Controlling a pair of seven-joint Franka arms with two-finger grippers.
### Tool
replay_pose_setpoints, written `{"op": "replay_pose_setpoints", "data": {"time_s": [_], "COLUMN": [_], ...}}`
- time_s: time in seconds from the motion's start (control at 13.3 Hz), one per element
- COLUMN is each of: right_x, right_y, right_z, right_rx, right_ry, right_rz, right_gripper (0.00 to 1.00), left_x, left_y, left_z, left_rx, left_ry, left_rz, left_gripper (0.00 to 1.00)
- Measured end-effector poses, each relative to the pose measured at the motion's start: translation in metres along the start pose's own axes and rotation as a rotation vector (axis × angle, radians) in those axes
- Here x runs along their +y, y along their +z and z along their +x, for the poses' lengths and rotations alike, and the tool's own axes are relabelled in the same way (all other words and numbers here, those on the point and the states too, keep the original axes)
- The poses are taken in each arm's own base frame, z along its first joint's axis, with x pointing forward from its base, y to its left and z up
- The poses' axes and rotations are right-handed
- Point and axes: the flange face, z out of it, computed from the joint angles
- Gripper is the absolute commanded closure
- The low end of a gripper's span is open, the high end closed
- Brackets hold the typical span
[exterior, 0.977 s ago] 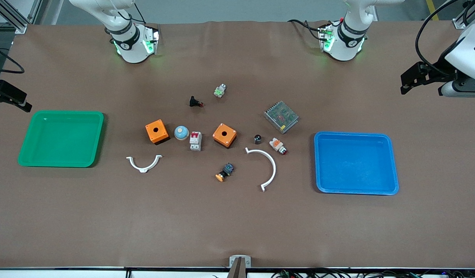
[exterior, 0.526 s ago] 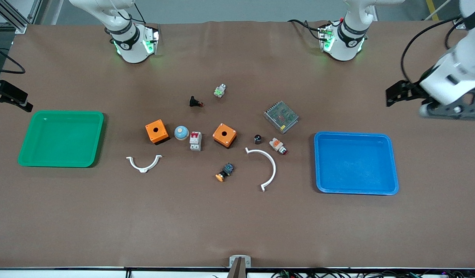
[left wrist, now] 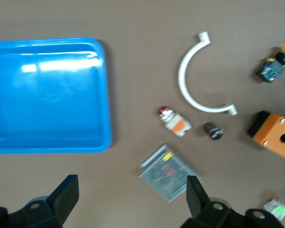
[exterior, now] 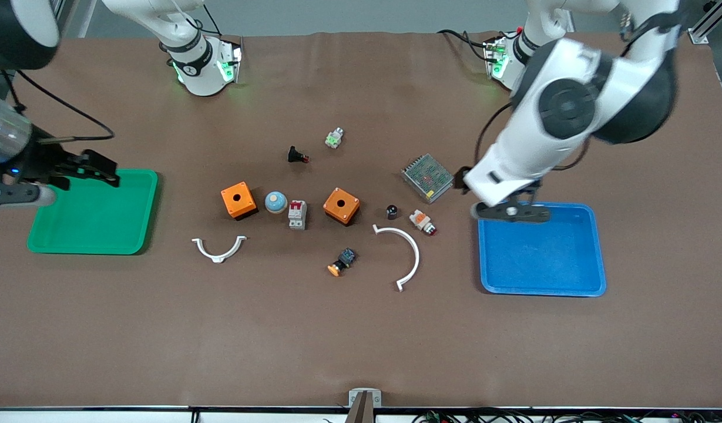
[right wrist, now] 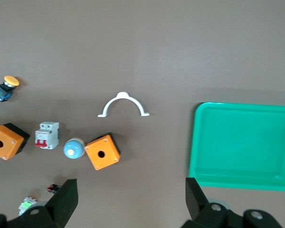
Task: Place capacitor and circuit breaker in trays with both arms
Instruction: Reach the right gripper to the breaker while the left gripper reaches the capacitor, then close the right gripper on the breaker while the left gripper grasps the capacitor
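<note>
The capacitor (exterior: pixel 391 211), a tiny black cylinder, stands between an orange box (exterior: pixel 341 205) and a white-orange button part (exterior: pixel 422 221); it also shows in the left wrist view (left wrist: pixel 213 131). The circuit breaker (exterior: pixel 297 214), white-grey with red levers, lies between a blue dome (exterior: pixel 275 202) and that orange box; it also shows in the right wrist view (right wrist: pixel 47 135). My left gripper (exterior: pixel 463 181) is open and empty, up in the air over the table between the mesh power supply (exterior: pixel 427 177) and the blue tray (exterior: pixel 540 249). My right gripper (exterior: pixel 99 168) is open and empty over the green tray (exterior: pixel 93 211).
A second orange box (exterior: pixel 238 200), two white curved clips (exterior: pixel 219 249) (exterior: pixel 405 252), a black-blue switch with orange cap (exterior: pixel 342 262), a black push-button (exterior: pixel 296 155) and a small green-white part (exterior: pixel 334 138) lie around the table's middle. Both trays hold nothing.
Both arms swung in from the table's ends. The left gripper came from the left arm's end to beside the blue tray. The right gripper came over the green tray. No object moved.
</note>
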Motion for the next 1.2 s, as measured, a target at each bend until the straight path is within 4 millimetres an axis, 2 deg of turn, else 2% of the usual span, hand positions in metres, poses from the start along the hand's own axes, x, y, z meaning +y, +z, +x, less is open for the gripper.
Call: {"op": "replay_pose_setpoints", "data": {"time_s": [0.15, 0.23, 0.45, 0.6, 0.83, 0.9, 0.98, 1.2], "right_x": [-0.034, -0.052, -0.11, -0.158, -0.236, -0.251, -0.257, -0.251], "right_y": [0.012, 0.022, 0.069, 0.103, 0.159, 0.182, 0.202, 0.249], "right_z": [0.0, -0.002, 0.002, 0.004, -0.005, -0.009, -0.01, -0.009], "right_rx": [-0.031, -0.065, -0.152, -0.185, -0.151, -0.137, -0.128, -0.108], "right_ry": [-0.036, -0.059, -0.122, -0.058, -0.002, -0.004, -0.006, 0.008], "right_rz": [-0.007, -0.013, -0.022, -0.001, -0.005, -0.006, -0.006, -0.004], "right_gripper": [0.0, 0.0, 0.0, 0.0, 0.0, 0.0, 0.0, 0.0], "left_x": [0.038, 0.053, 0.098, 0.118, 0.132, 0.134, 0.135, 0.136], "left_y": [0.047, 0.071, 0.139, 0.177, 0.216, 0.227, 0.236, 0.256], "left_z": [0.005, 0.005, -0.006, -0.016, -0.024, -0.026, -0.028, -0.03], "left_rx": [0.008, 0.016, 0.026, 0.006, 0.004, 0.002, 0.0, -0.01], "left_ry": [-0.037, -0.056, -0.114, -0.135, -0.175, -0.185, -0.188, -0.198], "left_rz": [-0.011, -0.019, -0.036, -0.027, -0.029, -0.029, -0.029, -0.023], "left_gripper": [0.06, 0.13, 0.2, 0.24, 0.3, 0.33, 0.35, 0.44]}}
